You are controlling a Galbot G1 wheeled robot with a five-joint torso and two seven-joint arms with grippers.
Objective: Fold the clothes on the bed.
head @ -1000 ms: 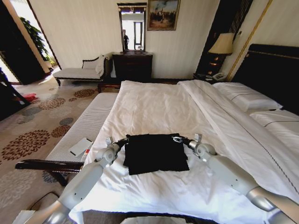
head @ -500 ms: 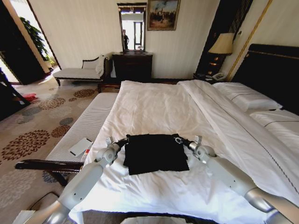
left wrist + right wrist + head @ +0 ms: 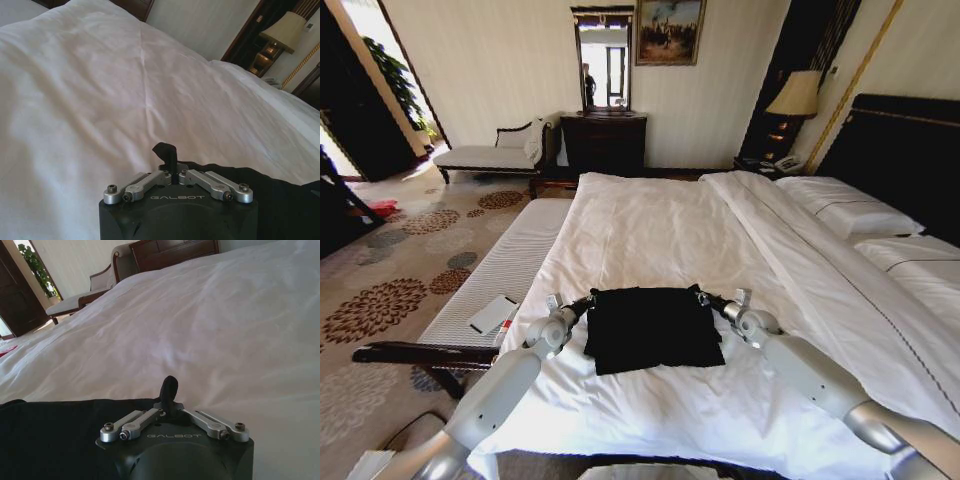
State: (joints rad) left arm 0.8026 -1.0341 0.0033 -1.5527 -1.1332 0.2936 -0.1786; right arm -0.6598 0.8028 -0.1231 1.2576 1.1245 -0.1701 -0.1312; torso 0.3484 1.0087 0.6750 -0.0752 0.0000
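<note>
The clothes are one black T-shirt [image 3: 653,328], lying folded into a rough square on the white sheet of the bed [image 3: 650,230] near its foot. My left gripper [image 3: 588,301] sits at the shirt's far left corner. My right gripper [image 3: 700,295] sits at the far right corner. In the left wrist view the left gripper [image 3: 170,160] is shut with a tuft of black fabric pinched upright, and the shirt [image 3: 280,200] trails off beside it. The right gripper [image 3: 169,392] pinches a similar tuft, with the shirt [image 3: 50,435] spreading away from it.
A white duvet [image 3: 820,270] is turned back along the right, with pillows [image 3: 845,205] against the dark headboard [image 3: 900,140]. A striped bench [image 3: 500,275] carrying a flat white object [image 3: 492,314] runs along the bed's left side. A chaise [image 3: 495,155] and a dresser [image 3: 605,140] stand by the far wall.
The right gripper has edged very slightly inward along the shirt's far edge. The left gripper and the shirt look unchanged.
</note>
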